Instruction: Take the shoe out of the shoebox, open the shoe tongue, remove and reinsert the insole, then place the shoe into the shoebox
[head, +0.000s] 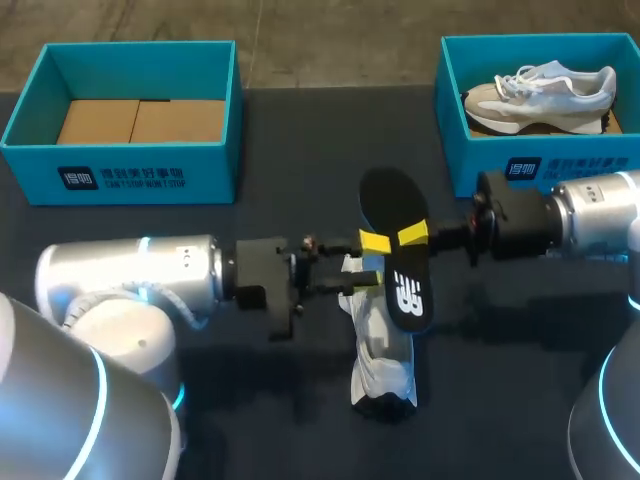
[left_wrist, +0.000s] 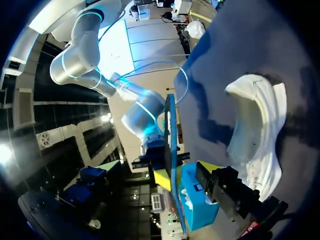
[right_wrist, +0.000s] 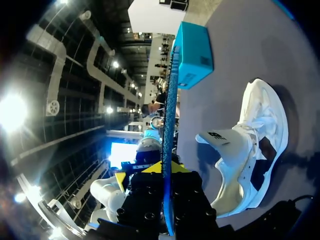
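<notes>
The right gripper (head: 418, 236) has its fingers clamped on the black insole (head: 392, 215), mid-desk over the white shoe (head: 383, 350). The left gripper (head: 362, 264) has its fingers apart at the insole's left edge. The left shoebox (head: 120, 172) and right shoebox (head: 540, 168) stand at the far edge, well apart.

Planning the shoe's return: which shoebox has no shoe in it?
The left shoebox: only brown cardboard shows inside, while the right shoebox holds a pale sneaker.

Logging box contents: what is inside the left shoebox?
The left shoebox holds brown cardboard lying flat, no shoe. Whatever lies under the cardboard is covered, and the near wall hides the floor's front strip.
</notes>
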